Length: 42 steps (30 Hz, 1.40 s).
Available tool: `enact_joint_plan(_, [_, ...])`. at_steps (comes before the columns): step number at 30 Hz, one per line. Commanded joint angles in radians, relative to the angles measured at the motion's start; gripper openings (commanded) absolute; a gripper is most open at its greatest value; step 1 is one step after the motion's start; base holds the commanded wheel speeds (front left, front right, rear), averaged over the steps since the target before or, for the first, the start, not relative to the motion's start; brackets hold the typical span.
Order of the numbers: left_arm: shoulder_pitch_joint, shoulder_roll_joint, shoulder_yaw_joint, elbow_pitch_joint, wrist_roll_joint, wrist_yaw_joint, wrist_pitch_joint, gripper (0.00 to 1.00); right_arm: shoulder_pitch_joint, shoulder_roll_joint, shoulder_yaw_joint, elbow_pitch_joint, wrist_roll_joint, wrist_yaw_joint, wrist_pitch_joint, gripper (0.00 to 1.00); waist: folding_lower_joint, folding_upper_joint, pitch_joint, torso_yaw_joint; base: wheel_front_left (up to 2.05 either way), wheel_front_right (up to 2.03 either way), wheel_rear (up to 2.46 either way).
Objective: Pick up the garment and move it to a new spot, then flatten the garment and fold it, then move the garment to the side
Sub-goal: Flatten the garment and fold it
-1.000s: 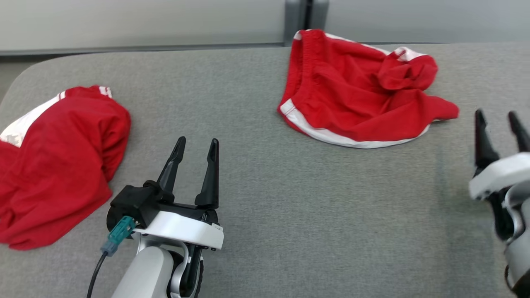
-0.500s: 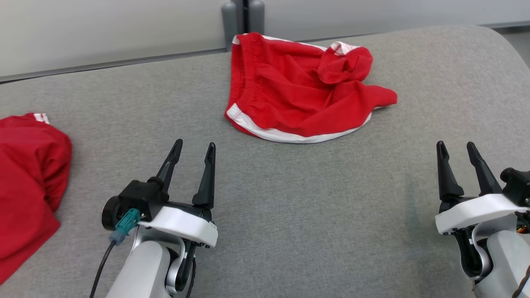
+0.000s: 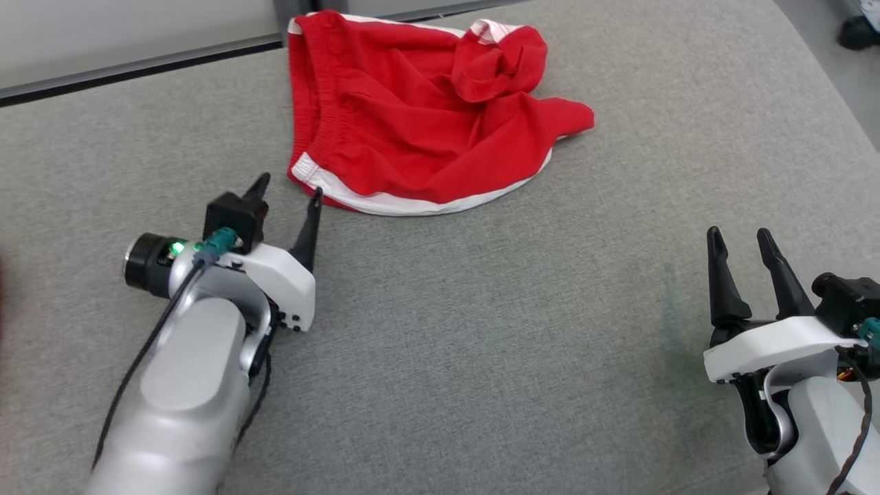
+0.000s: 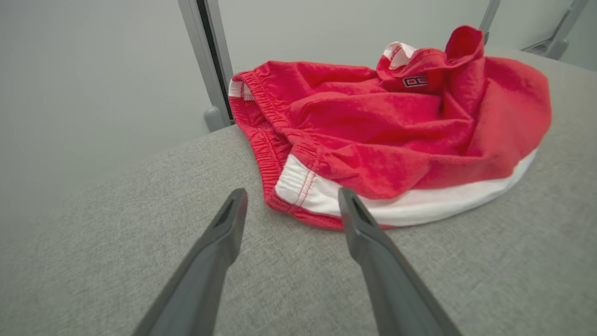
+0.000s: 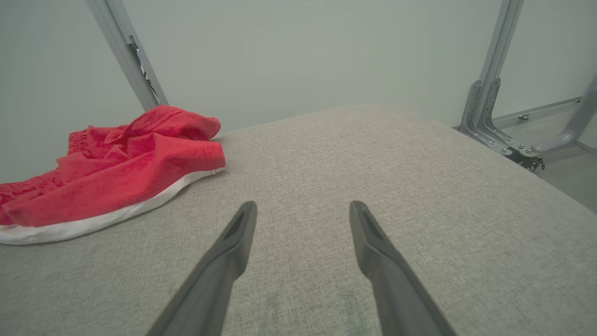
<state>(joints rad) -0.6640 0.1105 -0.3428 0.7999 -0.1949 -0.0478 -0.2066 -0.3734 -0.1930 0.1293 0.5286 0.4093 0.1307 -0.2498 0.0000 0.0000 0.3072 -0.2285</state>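
Shorts (image 3: pixel 412 130) lay crumpled on far part of grey table (image 3: pixel 481 330), long axis running across my front, waistband end toward my left. Left claw (image 3: pixel 289 189) spread, empty, tips just short of near white-trimmed corner. Corner sat dead ahead, lined up with gap between tips. Right claw (image 3: pixel 739 237) also spread, empty, well apart from cloth, low on my right. Judged left arm nearer: short push forward onto corner, then pinch.

Silver forearms (image 3: pixel 182 385) are ending in white wrist covers (image 3: pixel 280 273) and long dark tapering fingers (image 3: pixel 309 227); a black cable (image 3: pixel 135 368) is feeding a teal plug (image 3: pixel 218 242).
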Motion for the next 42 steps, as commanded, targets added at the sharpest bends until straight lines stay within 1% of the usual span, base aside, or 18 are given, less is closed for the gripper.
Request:
enact_joint_plan(1, [-0.040, 0.010, -0.004, 0.034, 0.008, -0.004, 0.003, 1.00, -0.010, 0.002, -0.003, 0.003, -0.008, 0.000, -0.010, 1.00, 0.0000, 0.0000, 0.021, -0.023, 0.00, 0.00, 0.00])
enact_joint_plan(8, [-0.148, 0.033, -0.015, 0.155, 0.013, -0.025, -0.011, 1.00, -0.017, 0.011, -0.007, 0.022, -0.015, 0.000, -0.013, 1.00, 0.0000, 0.0000, 0.035, -0.043, 0.00, 0.00, 0.00])
enact_joint_plan(18, [-0.218, 0.022, -0.054, 0.277, -0.003, -0.064, 0.000, 1.00, -0.031, 0.026, -0.010, 0.034, -0.024, 0.000, -0.016, 1.00, 0.0000, 0.0000, 0.041, -0.046, 0.00, 0.00, 0.00])
enact_joint_plan(19, [-0.222, 0.020, -0.057, 0.286, -0.005, -0.066, -0.002, 0.69, -0.031, 0.026, -0.008, 0.036, -0.026, 0.000, -0.016, 1.00, 0.0000, 0.0000, 0.042, -0.047, 0.00, 0.00, 0.00])
enact_joint_plan(21, [-0.229, 0.012, -0.060, 0.302, -0.022, -0.074, -0.003, 0.00, -0.032, 0.027, -0.008, 0.039, -0.028, 0.000, -0.017, 1.00, 0.0000, 0.0000, 0.042, -0.047, 0.00, 0.00, 0.00])
enact_joint_plan(26, [-0.232, 0.002, -0.070, 0.320, -0.058, -0.081, -0.020, 0.00, -0.030, 0.025, -0.015, 0.047, -0.033, 0.000, -0.017, 1.00, 0.0000, 0.0000, 0.037, -0.040, 0.00, 0.00, 0.00])
enact_joint_plan(29, [-0.219, 0.000, -0.067, 0.307, -0.084, -0.083, -0.038, 0.00, -0.024, 0.023, -0.024, 0.054, -0.038, 0.000, -0.017, 1.00, 0.0000, 0.0000, 0.026, -0.025, 0.00, 0.00, 0.00])
enact_joint_plan(36, [-0.150, -0.010, -0.071, 0.237, -0.143, -0.083, -0.057, 0.00, -0.025, 0.003, -0.028, 0.067, -0.040, 0.000, -0.014, 1.00, 0.0000, 0.0000, -0.016, 0.046, 0.00, 0.00, 0.00])
enact_joint_plan(40, [-0.099, -0.013, -0.059, 0.175, -0.159, -0.082, -0.059, 0.00, -0.030, -0.013, -0.008, 0.078, -0.041, 0.000, 0.003, 1.00, 0.0000, 0.0000, -0.038, 0.097, 0.00, 0.00, 0.00])
enact_joint_plan(42, [-0.068, -0.015, -0.055, 0.137, -0.155, -0.073, -0.059, 0.00, -0.031, -0.022, 0.003, 0.085, -0.044, 0.000, 0.016, 1.00, 0.0000, 0.0000, -0.048, 0.124, 0.00, 0.00, 0.00])
